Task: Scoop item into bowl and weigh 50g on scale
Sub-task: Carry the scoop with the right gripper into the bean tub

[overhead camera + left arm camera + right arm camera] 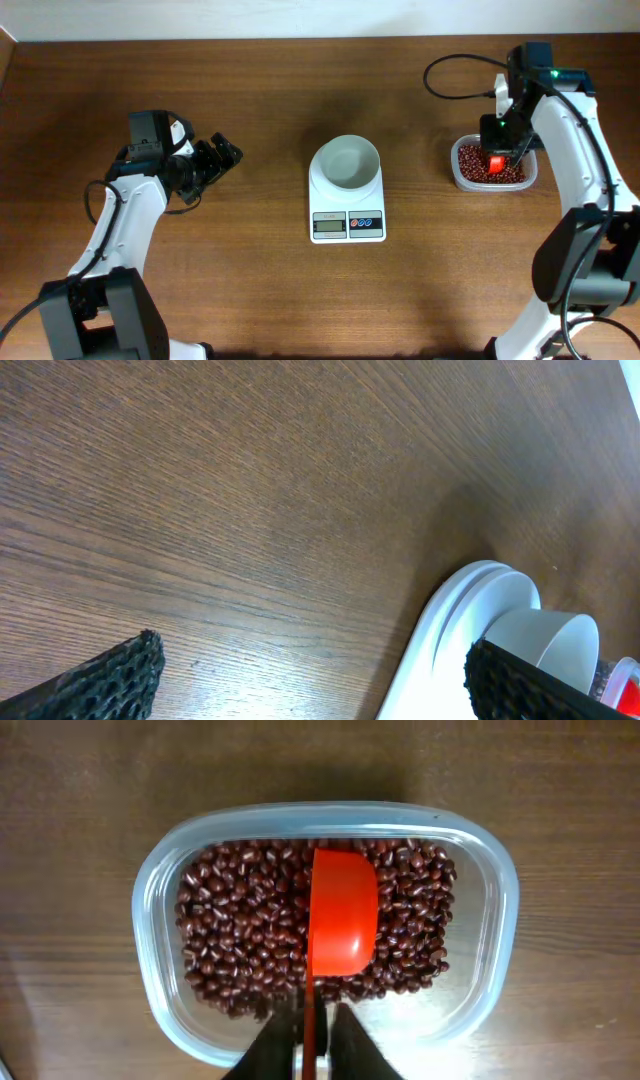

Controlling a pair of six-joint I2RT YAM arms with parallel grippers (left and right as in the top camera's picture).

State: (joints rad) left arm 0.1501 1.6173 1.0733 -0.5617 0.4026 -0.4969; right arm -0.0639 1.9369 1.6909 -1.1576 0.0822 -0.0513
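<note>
The white bowl point(346, 163) stands on the white scale point(347, 215) at the table's centre; it looks empty. Dark red-brown beans point(473, 160) fill a clear plastic tub point(456, 177) at the right. My right gripper point(497, 150) is shut on the handle of a red scoop point(340, 925), whose cup lies on the beans point(230, 935) in the tub point(150, 980). My left gripper point(222, 158) is open and empty, low over bare table left of the scale. In the left wrist view the scale point(450, 620) and bowl point(555, 645) show at the lower right, by the right finger.
A black cable point(455, 75) loops behind the right arm near the table's far edge. Brown wooden table point(250, 290) surrounds the scale.
</note>
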